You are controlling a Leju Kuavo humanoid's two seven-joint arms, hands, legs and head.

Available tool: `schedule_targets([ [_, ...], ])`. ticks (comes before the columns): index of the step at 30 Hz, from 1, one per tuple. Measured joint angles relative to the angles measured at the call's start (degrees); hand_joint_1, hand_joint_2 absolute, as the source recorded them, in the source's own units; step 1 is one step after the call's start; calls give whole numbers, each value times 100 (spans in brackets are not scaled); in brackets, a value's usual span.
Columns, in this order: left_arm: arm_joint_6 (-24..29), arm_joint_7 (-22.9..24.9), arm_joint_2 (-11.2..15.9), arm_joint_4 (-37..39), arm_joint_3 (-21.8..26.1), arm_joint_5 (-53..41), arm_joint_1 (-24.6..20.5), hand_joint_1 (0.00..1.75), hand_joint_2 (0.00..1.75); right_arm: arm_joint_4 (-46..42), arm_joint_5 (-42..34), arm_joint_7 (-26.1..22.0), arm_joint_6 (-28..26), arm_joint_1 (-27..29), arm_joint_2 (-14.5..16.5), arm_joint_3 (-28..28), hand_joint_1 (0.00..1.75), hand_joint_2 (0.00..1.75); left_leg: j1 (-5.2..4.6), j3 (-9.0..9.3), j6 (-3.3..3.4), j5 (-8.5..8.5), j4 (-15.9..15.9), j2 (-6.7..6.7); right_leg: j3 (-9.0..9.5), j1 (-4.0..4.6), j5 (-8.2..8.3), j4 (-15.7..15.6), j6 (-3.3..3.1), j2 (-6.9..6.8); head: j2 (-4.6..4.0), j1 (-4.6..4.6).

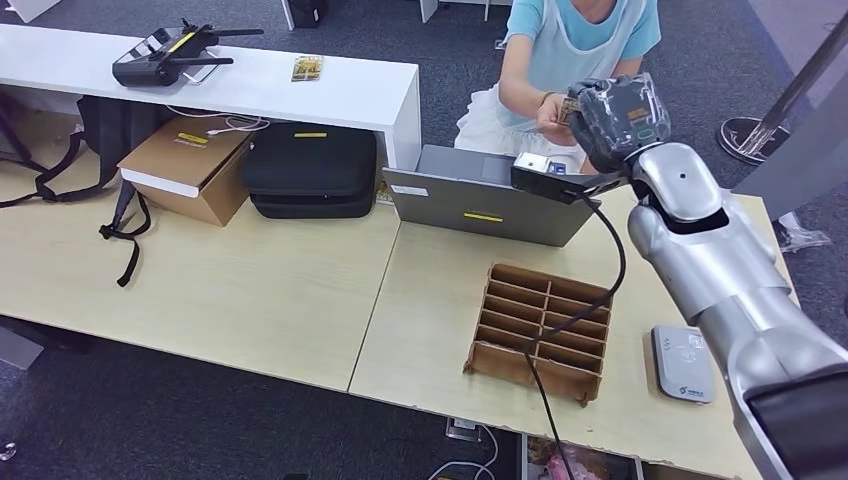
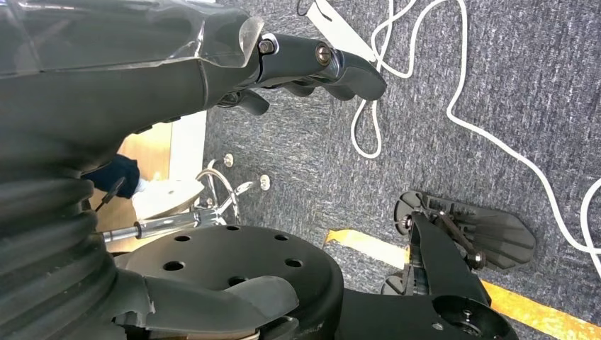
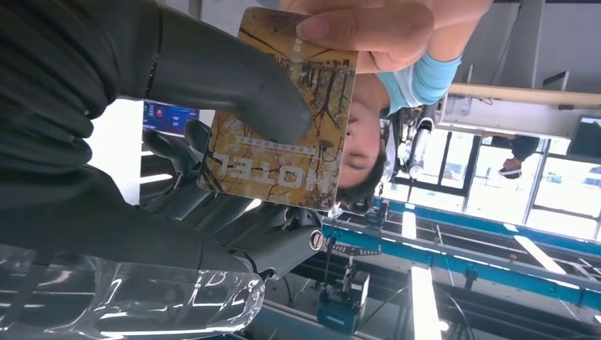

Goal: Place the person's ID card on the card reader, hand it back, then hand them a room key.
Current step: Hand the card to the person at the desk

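Note:
My right hand [image 1: 615, 120] is raised past the far edge of the table toward the person [image 1: 570, 40]. In the right wrist view my thumb [image 3: 234, 81] presses a yellow-brown room key card [image 3: 283, 142] printed "HOTEL" against my fingers. The person's fingers [image 3: 361, 32] pinch the card's opposite end, so we both hold it. From the head view the card [image 1: 570, 108] shows as a small edge between my hand and the person's hand [image 1: 548, 112]. The grey card reader [image 1: 683, 363] lies on the table near my right arm. My left hand [image 2: 312, 64] hangs over the carpet, holding nothing, fingers apart.
A brown cardboard divider tray [image 1: 545, 330] sits mid-table with a black cable across it. A grey laptop [image 1: 480, 200] stands at the table's far edge. Another patterned card [image 1: 306, 68] and a controller [image 1: 160, 55] lie on the white counter. Bags and a box sit at left.

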Motion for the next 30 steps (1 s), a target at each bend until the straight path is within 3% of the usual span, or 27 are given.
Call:
schedule_targets([
  [2, 0, 0, 0, 0, 0, 4, 0, 0, 175, 73, -39, -14, -14, -17, 49, 25, 0, 175, 0, 1, 0, 0, 0, 0, 0, 0, 0, 0, 0, 0, 0, 0],
  [18, 0, 0, 7, 0, 0, 113, 21, 0, 175, 223, -663, -295, -290, -35, 60, -208, 0, 175, 0, 1, -1, 1, 2, 0, -3, 0, 1, -1, 0, 0, 0, 0],
  [25, 0, 0, 16, 0, 0, 175, 45, 0, 175, -74, -1321, -600, -349, -53, -285, -832, 0, 175, 0, -2, -1, 1, 4, -2, -3, 0, 1, -4, 0, -3, 0, 1],
  [30, 0, 0, 16, 0, 0, 287, 56, 0, 175, -670, -1980, -776, -216, 174, -728, -1360, 0, 175, -1, -3, 0, -1, 6, -7, -3, -1, 2, -9, 1, -5, 0, -1],
])
